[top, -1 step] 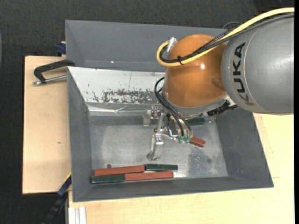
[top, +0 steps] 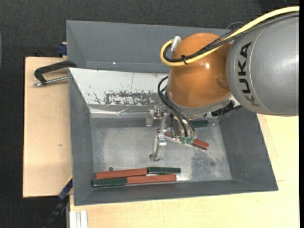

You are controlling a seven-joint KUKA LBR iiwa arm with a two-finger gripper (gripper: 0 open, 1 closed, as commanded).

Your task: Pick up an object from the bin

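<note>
Small red-and-green bar (top: 197, 143) lies mid-bin, just right of the claw (top: 164, 139), maybe touching it. Claw wide or narrow? Can't tell. The orange cover (top: 197, 70) hangs over both. Long red and green bars (top: 137, 177) lie along the bin's (top: 80, 146) front wall.

Sticks (top: 135, 177) lie along the bin's (top: 78, 137) front wall.

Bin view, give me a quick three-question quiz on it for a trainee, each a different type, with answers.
1. True or false: the claw is down inside the bin.
2. The long red and green bars lie: A) along the bin's lower wall in view, B) along its upper wall, C) under the claw.
3. What colour is the wrist cover?
Key: 1 true; 2 A; 3 orange.
</note>
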